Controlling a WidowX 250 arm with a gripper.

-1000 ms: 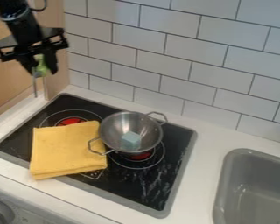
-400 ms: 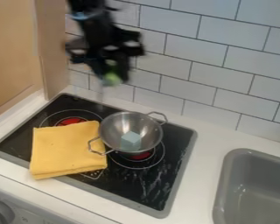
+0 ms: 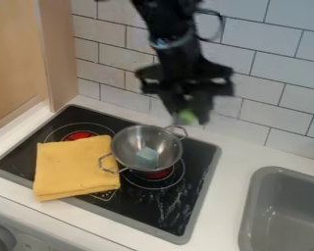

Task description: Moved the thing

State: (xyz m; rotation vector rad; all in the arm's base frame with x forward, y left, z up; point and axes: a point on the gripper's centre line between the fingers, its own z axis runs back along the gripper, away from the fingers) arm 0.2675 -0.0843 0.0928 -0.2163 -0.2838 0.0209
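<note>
Looking down on a white counter [image 3: 233,166] w/ a black glass cooktop [image 3: 166,208] set into it, gray-framed, smudged w/ pale streaks toward the front R. Glowing red at the rear L burner [image 3: 79,135] and again under the metal pot [image 3: 128,143]. Holding a pale blue block [image 3: 146,158], that 2-handled pot; sitting on the R burner. Folded up just beside it, a yellow cloth [image 3: 74,169] (stacked in layers), lying over the L part of the cooktop and across its front edge. Off to the R, a gray sink [image 3: 271,169], sunk in the counter. Behind, a wall of white tile [image 3: 271,95] w/ dark grout; at L, a light wood panel [image 3: 58,59]. Near the bottom L corner, a gray knob [image 3: 1,238] on the front panel. Hanging above the pot's far R side, approx. in front of the tile, the black gripper [image 3: 188,117], jaws closed on a small green thing [image 3: 187,115], blurred, exact shape n/a.
</note>
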